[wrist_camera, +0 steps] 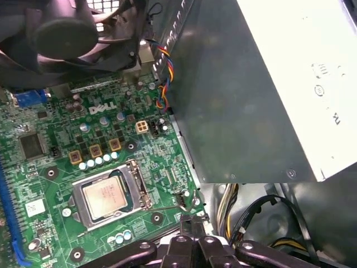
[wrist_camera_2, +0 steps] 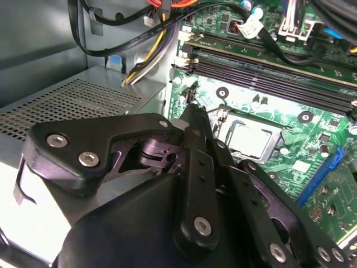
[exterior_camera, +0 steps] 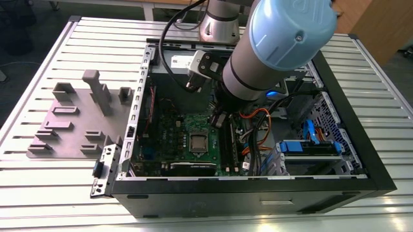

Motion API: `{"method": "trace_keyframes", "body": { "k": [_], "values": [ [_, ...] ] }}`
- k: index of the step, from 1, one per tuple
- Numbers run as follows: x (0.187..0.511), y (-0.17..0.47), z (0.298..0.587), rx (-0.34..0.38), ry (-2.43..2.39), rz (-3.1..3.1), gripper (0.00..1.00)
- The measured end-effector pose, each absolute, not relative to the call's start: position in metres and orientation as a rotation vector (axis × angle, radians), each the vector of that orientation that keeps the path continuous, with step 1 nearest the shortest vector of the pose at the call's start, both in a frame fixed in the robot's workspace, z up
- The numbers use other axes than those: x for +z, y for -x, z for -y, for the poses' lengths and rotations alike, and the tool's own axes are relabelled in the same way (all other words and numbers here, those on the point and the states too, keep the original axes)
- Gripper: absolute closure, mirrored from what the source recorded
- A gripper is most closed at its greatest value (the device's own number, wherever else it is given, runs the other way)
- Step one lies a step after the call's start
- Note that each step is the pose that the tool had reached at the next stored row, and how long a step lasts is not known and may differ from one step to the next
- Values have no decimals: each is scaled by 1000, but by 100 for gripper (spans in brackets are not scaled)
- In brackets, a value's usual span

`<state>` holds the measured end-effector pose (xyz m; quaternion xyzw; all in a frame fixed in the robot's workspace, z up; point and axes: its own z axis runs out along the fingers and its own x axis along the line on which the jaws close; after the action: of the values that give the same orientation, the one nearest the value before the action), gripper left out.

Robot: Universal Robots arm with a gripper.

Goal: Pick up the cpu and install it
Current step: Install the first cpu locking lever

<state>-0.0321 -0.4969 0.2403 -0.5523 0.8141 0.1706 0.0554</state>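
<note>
The cpu (wrist_camera: 106, 196), a small square chip with a shiny silver top, lies flat in the motherboard socket with a silver metal frame (wrist_camera: 138, 184) around it. It also shows in the second wrist view (wrist_camera_2: 249, 139) and, in the exterior view, in the middle of the green board (exterior_camera: 197, 141). My gripper (wrist_camera_2: 192, 111) hangs inside the open computer case, a little above the board and off to the side of the socket, towards the power supply. Its black fingers (wrist_camera: 191, 222) meet at a point with nothing between them. It does not touch the cpu.
A big grey power supply box (wrist_camera: 268, 84) stands close beside the gripper. A black fan (wrist_camera: 61, 33), memory slots (wrist_camera_2: 268, 72) and loose cables (exterior_camera: 255, 125) crowd the case (exterior_camera: 258, 186). A grey fixture plate (exterior_camera: 77, 121) lies on the table at the exterior view's left.
</note>
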Motion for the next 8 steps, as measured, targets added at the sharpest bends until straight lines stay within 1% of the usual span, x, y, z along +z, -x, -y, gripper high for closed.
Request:
{"method": "trace_keyframes", "body": {
  "k": [8],
  "values": [
    [234, 31, 486, 518, 1676, -2471, 89]
  ]
}}
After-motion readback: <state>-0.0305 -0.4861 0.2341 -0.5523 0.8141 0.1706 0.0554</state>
